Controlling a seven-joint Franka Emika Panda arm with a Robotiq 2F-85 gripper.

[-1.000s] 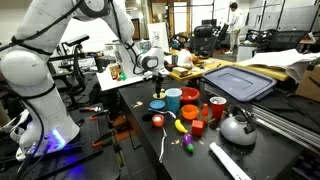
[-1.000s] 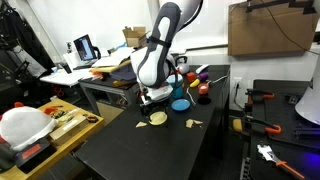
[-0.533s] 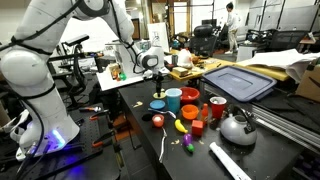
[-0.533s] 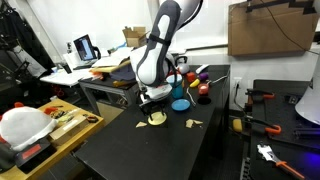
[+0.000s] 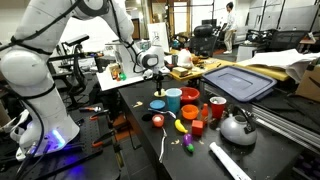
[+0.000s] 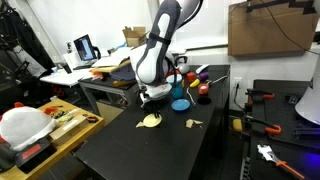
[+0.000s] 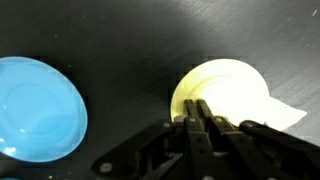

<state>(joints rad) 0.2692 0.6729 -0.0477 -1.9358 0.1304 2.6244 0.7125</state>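
Note:
A pale yellow plate (image 7: 222, 92) lies on the black table (image 7: 120, 40), and my gripper (image 7: 197, 118) is shut on its near rim, the two fingers almost together. In an exterior view the plate (image 6: 150, 121) sits just under the gripper (image 6: 152, 104) and looks slightly tipped. A light blue bowl (image 7: 38, 106) sits apart from the plate on the left of the wrist view; the same bowl (image 6: 180, 104) shows close to the gripper. In an exterior view the gripper (image 5: 157, 84) hangs low over the table's far end.
A blue cup (image 5: 173, 99), red cups (image 5: 190, 96), a metal kettle (image 5: 237, 127), a banana (image 5: 181, 125) and small toys crowd the table's near end. A blue bin lid (image 5: 238, 80) lies behind. Paper scraps (image 6: 192, 124) and hand tools (image 6: 262, 124) lie nearby.
The fingers have closed onto the yellow plate's rim. The plate has shifted a little and looks tipped. The arm has hardly moved.

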